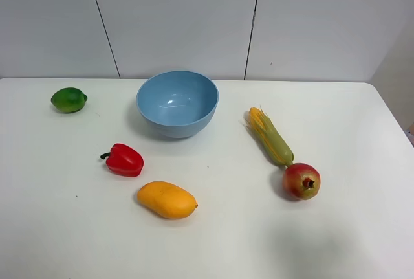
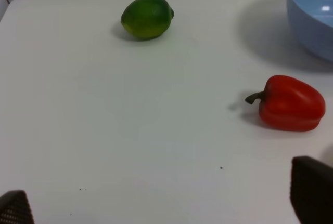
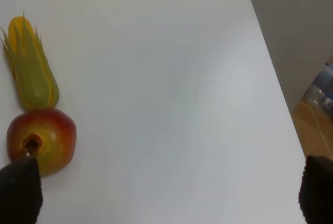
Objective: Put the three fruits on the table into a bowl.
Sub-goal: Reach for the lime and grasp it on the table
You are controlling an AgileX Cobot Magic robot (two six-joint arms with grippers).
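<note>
The light-blue bowl [image 1: 177,103] stands at the back middle of the white table [image 1: 213,246]; its edge shows in the left wrist view [image 2: 312,16]. The green lime [image 1: 68,100] lies at the back left, also in the left wrist view [image 2: 147,17]. The orange-yellow mango [image 1: 167,199] lies in front of the bowl. The red-yellow pomegranate [image 1: 301,180] lies at the right, also in the right wrist view [image 3: 42,140]. Neither arm shows in the exterior high view. My left gripper [image 2: 162,203] is open and empty, well short of the lime. My right gripper [image 3: 169,193] is open and empty, well clear of the pomegranate.
A red bell pepper [image 1: 123,160] lies left of the mango, near my left gripper [image 2: 290,103]. A corn ear [image 1: 270,136] lies between bowl and pomegranate, its end touching the pomegranate [image 3: 30,68]. The table's right edge [image 3: 276,94] drops off to the floor.
</note>
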